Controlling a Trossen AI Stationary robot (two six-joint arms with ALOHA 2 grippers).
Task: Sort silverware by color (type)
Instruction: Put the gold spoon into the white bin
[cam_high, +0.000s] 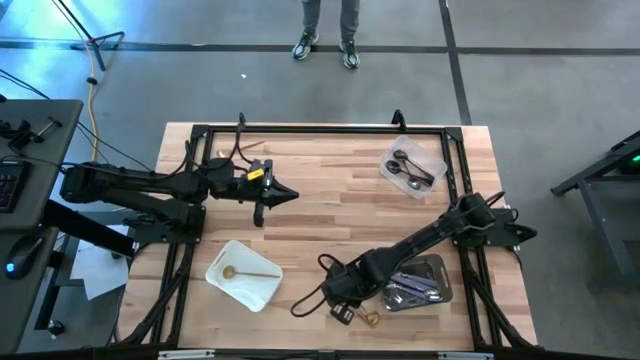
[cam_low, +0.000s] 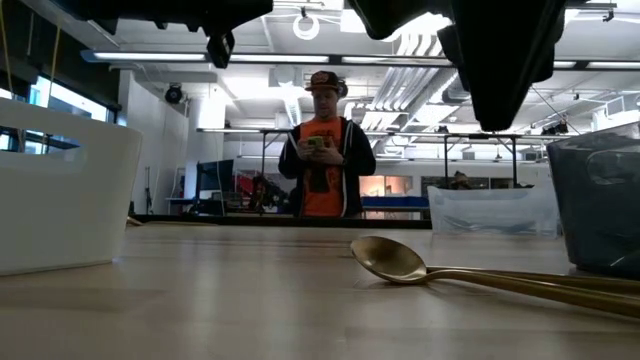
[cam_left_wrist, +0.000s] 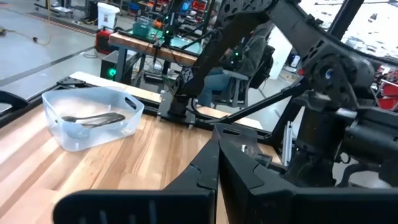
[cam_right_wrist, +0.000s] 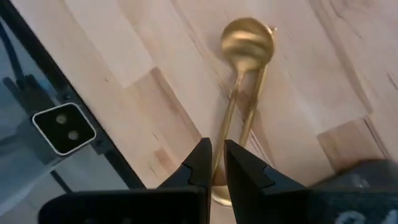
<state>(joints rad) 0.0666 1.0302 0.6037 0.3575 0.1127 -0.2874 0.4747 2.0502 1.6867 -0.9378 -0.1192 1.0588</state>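
Our right claw (cam_right_wrist: 217, 163) hangs low over the surface (cam_high: 330, 190), fingers parted a sliver, with gold spoons (cam_right_wrist: 247, 46) lying directly beneath and ahead of its tips. Our left claw (cam_high: 287, 194) is clenched empty, well apart.

High view: overhead, straight down, takes in whole worktop (cam_high: 330, 190), both arms, strip of floor beyond.
Low view: at worktop height, level across surface into room; gold spoon (cam_low: 400, 262) close to lens.
Right wrist view: looks steeply down at worktop from very near; shares same gold spoon (cam_right_wrist: 247, 43) with low view.
Left wrist view: looks level across worktop toward other arm; shares clear tray (cam_left_wrist: 93, 115) with high view.
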